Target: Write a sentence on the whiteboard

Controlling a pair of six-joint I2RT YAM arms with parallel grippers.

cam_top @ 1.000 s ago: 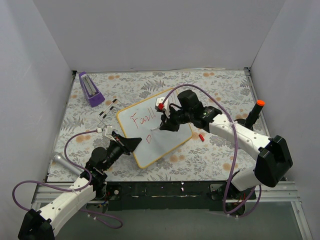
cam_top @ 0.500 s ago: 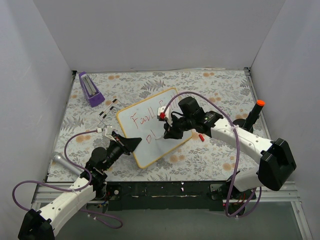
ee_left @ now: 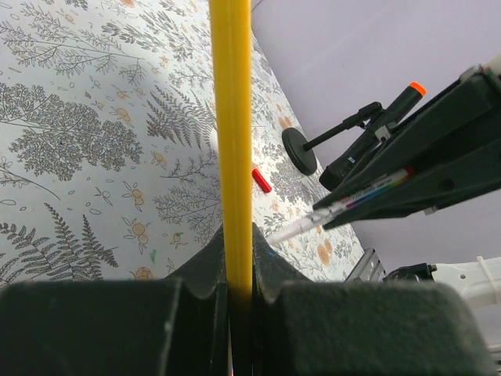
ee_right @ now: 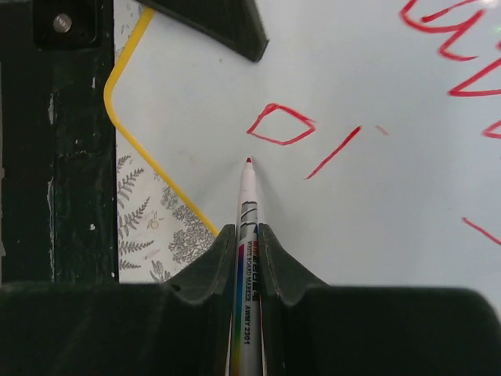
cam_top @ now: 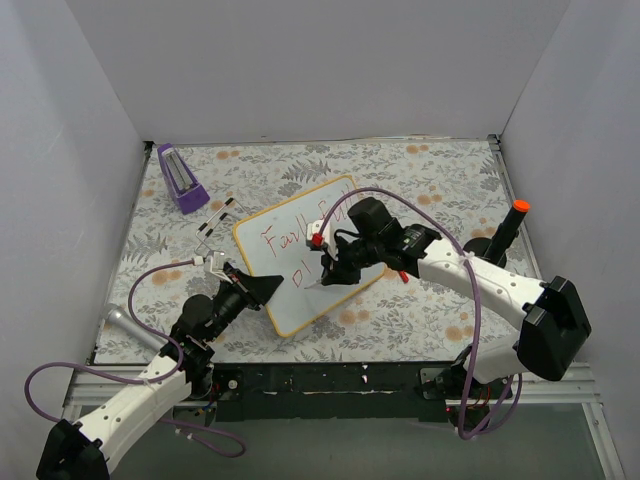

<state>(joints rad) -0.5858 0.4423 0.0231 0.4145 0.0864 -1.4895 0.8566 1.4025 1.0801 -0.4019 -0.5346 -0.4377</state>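
Since a second ago your right gripper (cam_top: 325,277) has carried the marker (ee_right: 247,204) down from the second line of the sentence (cam_top: 283,240) toward the near-left part of the whiteboard (cam_top: 300,305), which lies slantwise on the floral table (cam_top: 430,180). Its fingers pinch the marker barrel, and the left gripper (ee_left: 235,235) is clamped on the yellow frame (ee_left: 231,94). Risk, as I judge it: the tip stands just beside the diamond-shaped letter (ee_right: 280,124) and near the frame, so a stroke may foul that letter or overrun the edge.
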